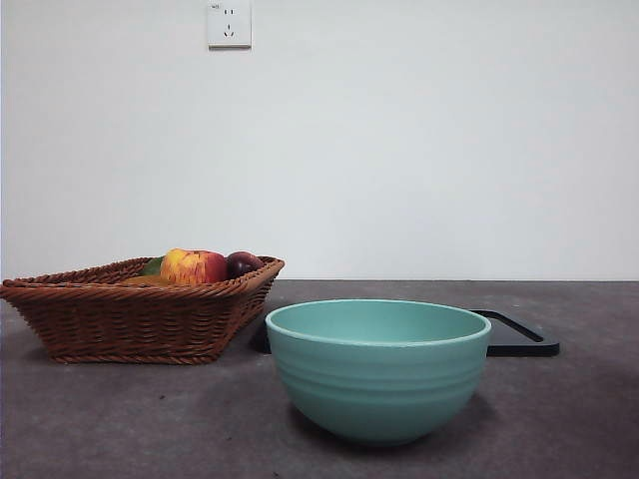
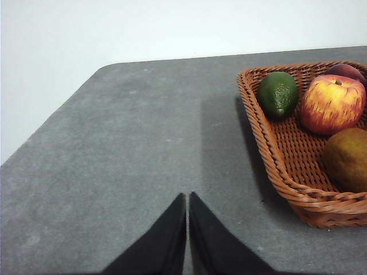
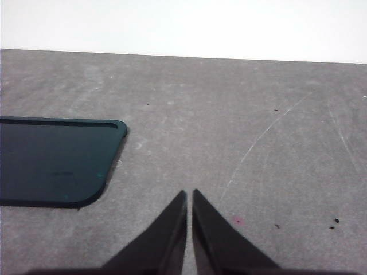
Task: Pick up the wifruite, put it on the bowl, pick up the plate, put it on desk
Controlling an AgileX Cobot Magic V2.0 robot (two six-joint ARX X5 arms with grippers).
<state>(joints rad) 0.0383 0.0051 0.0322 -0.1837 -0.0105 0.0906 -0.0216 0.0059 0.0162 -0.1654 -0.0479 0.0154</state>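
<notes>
The desk (image 1: 599, 419) is spreading dark grey and felt-like under everything, running back to a white wall (image 1: 399, 150) that is carrying a socket (image 1: 229, 23) high up. In the left wrist view its rounded corner is showing, with a broad bare stretch lying between that edge and the basket.

The wicker basket (image 1: 130, 324) is sitting to the left of the bowl and a little behind it, apart from it. It is holding the wifruite (image 2: 348, 159), dull orange-brown, lying against the near wall of the basket just beside the red-yellow apple (image 2: 333, 103). A green avocado-like fruit (image 2: 277, 94) is resting in the basket's corner next to the apple, and a dark plum (image 1: 243, 263) is peeking out behind the apple.

The bowl (image 1: 378, 370) is standing upright at the front, seafoam-teal and ridged; its inside is partly showing from this low angle.

A flat dark plate (image 3: 54, 163) with rounded corners is lying on the desk behind the bowl's right side, with open desk beyond it.

The left gripper (image 2: 187, 197) is hovering over bare desk beside the basket, jaws pressed together on nothing. The right gripper (image 3: 189, 195) is hovering near the plate's corner, likewise clenched and empty.
</notes>
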